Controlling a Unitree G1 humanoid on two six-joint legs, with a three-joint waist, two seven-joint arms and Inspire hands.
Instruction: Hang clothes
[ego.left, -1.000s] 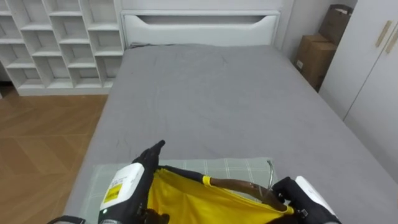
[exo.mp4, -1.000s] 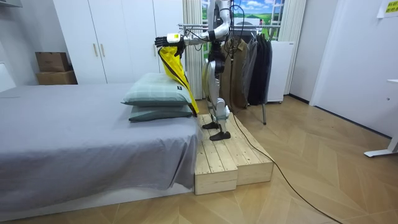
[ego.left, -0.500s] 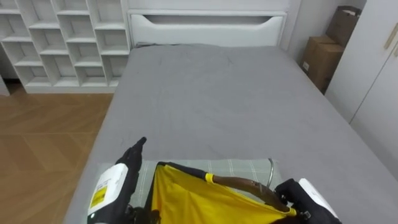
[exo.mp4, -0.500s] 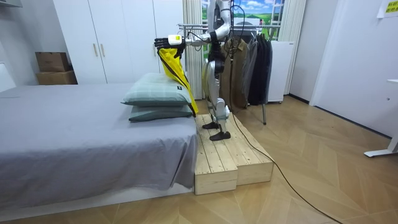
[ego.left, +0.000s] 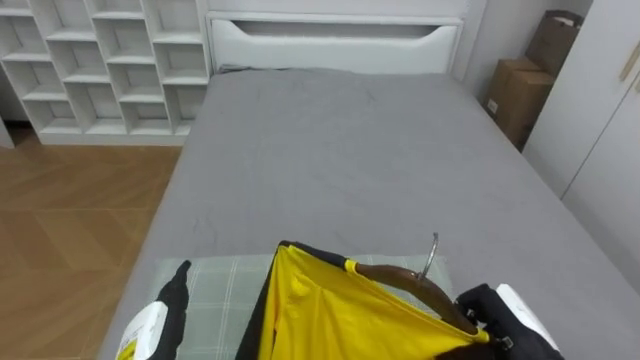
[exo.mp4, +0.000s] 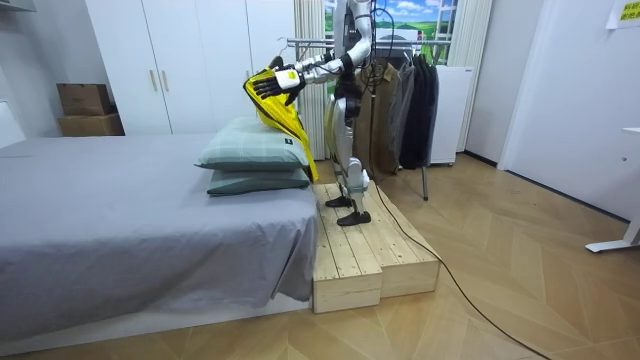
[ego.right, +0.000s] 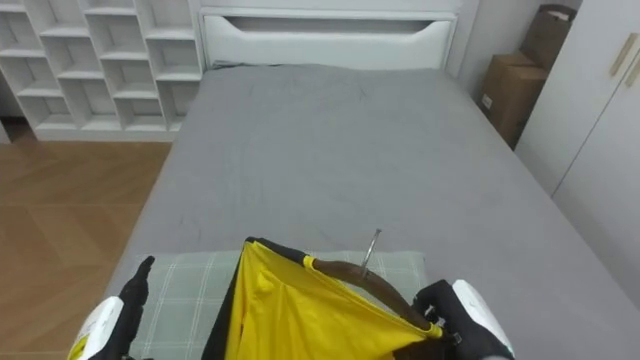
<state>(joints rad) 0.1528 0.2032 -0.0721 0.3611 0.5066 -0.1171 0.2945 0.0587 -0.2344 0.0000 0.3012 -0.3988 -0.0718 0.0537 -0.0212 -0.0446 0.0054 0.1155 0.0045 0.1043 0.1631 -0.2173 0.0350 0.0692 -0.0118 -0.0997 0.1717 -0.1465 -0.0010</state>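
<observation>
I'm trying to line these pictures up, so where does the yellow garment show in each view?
Left eye view: the yellow garment is bottom centre, on a wooden hanger.
Right eye view: the garment is bottom centre, slightly further left.
Room view: the garment is upper left of centre, hanging before the robot.
Shared landmark: the green checked pillow beneath it.
</observation>
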